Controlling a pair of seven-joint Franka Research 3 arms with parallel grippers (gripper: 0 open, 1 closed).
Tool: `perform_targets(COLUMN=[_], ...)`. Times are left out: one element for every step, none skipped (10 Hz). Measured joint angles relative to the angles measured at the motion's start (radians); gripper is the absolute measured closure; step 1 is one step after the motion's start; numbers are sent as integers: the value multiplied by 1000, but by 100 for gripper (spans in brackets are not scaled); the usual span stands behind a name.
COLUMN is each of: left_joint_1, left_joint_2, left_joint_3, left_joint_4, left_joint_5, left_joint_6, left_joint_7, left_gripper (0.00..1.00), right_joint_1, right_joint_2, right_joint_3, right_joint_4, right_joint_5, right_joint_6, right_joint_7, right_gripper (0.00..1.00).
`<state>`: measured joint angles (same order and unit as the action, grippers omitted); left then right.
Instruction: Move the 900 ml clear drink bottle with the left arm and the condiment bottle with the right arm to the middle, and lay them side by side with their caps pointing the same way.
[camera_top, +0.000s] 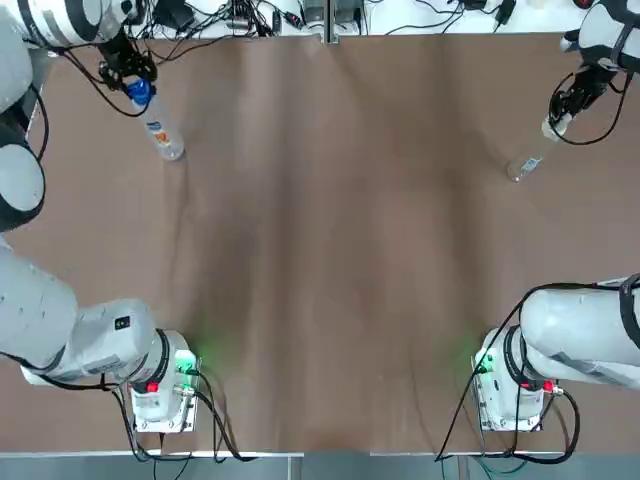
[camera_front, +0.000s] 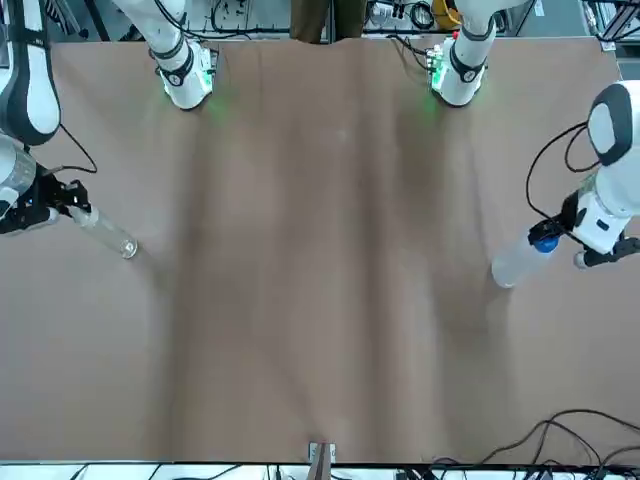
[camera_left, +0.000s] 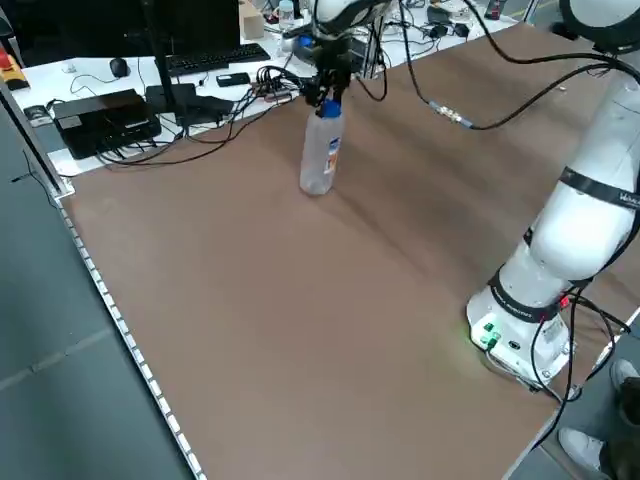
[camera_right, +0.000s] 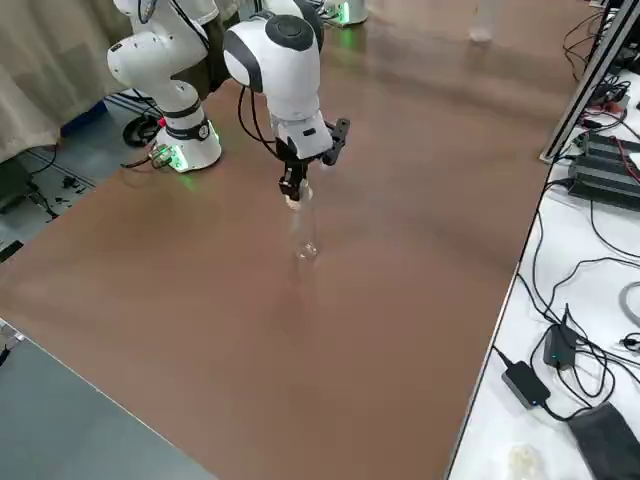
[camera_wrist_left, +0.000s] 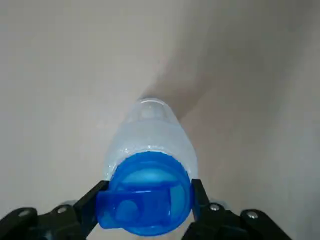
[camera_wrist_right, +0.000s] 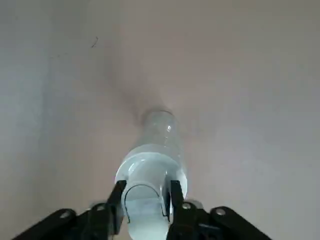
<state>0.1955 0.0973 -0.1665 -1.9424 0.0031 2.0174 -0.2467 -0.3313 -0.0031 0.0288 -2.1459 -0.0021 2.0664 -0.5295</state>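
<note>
As both arms reached out toward the far corners, the left gripper (camera_wrist_left: 146, 194) was clenched on the blue cap (camera_wrist_left: 150, 172) of the drink bottle (camera_top: 163, 132). The bottle stood upright or nearly so at the far left of the brown table (camera_top: 320, 260), its base at the surface. The right gripper (camera_wrist_right: 145, 196) had its 2 fingers closed on the pale cap (camera_wrist_right: 145, 220) of the condiment bottle (camera_right: 303, 238), a slimmer clear bottle hanging close to upright at the far right, well apart from the first. Whether its base touched the table I could not tell.

To my eye the drink bottle was thin-walled plastic, and I saw no liquid in it, so probably light — its body would dent and slip under a squeeze, so the stiff cap and neck looked the right hold. It would likely roll once laid flat. The condiment bottle seemed stiffer and narrower, glass or plastic I could not say, so it wanted a gentle set-down. Both were far from the middle.
</note>
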Motion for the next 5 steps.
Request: perform_targets(left_joint_1=[-3,-4,-5,-8,-11], left_joint_2=[-4,-5,-5,-4,4], left_joint_3=[-42,-82,-122,-165,-208], left_joint_4=[13,26,35,40,47], left_joint_5=[-19,-46,-61,-67,-70], left_joint_6=[-4,-6,-6,-7,-7], left_joint_7=[-100,-199,-309,-433,-569], left_gripper=[29,29,29,29,29], right_joint_1=[0,0,0,0,0], right_joint_2=[0,0,0,0,0], right_joint_3=[0,-1,-1,-1,1], right_joint_4=[1,2,2,2,3], right_joint_5=[-3,-4,-4,-4,-4], right_joint_6=[1,2,2,2,2], right_joint_7=[0,0,0,1,12], right_gripper=[64,65,66,66,66])
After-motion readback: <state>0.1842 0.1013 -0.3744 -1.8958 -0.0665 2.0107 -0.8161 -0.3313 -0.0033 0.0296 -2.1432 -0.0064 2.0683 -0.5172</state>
